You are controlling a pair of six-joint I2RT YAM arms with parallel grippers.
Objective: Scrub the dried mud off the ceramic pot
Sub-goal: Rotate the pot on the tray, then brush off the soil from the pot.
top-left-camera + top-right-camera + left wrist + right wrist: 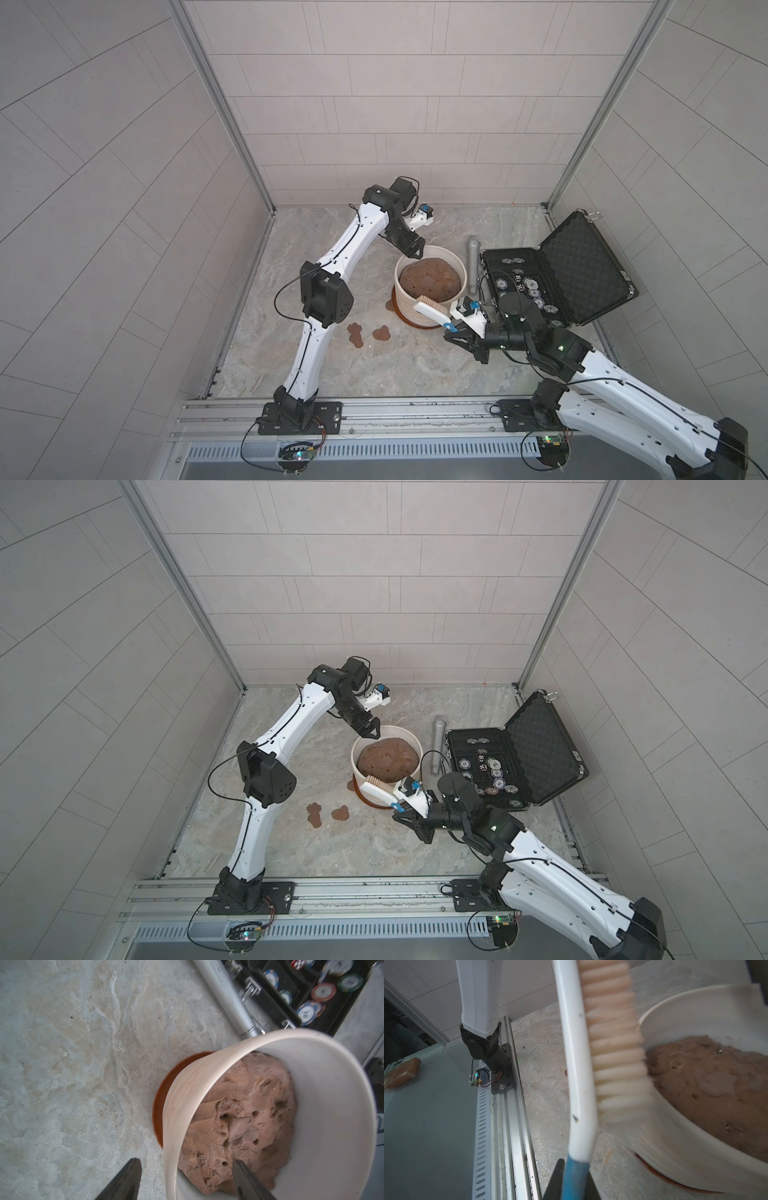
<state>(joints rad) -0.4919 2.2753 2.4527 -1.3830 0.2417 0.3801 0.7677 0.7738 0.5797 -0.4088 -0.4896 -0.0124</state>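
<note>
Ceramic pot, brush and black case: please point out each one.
ceramic pot [182,1101]: left wrist view, ribbed outer wall.
brush [576,1053]: right wrist view, white back of its head.
black case [582,266]: a top view, foam lining of the open lid.

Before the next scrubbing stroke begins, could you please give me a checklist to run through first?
1. Right gripper shut on white scrub brush with blue handle: ok.
2. Beige bristles against outer wall of cream ribbed ceramic pot: ok.
3. Left gripper steadying pot: not ok; jaws open, straddling the rim.
4. Pot upright on reddish-brown saucer: ok.
5. Pot wall free of mud: cannot tell; flat reddish-brown dried mud patches lie on stone floor.
</note>
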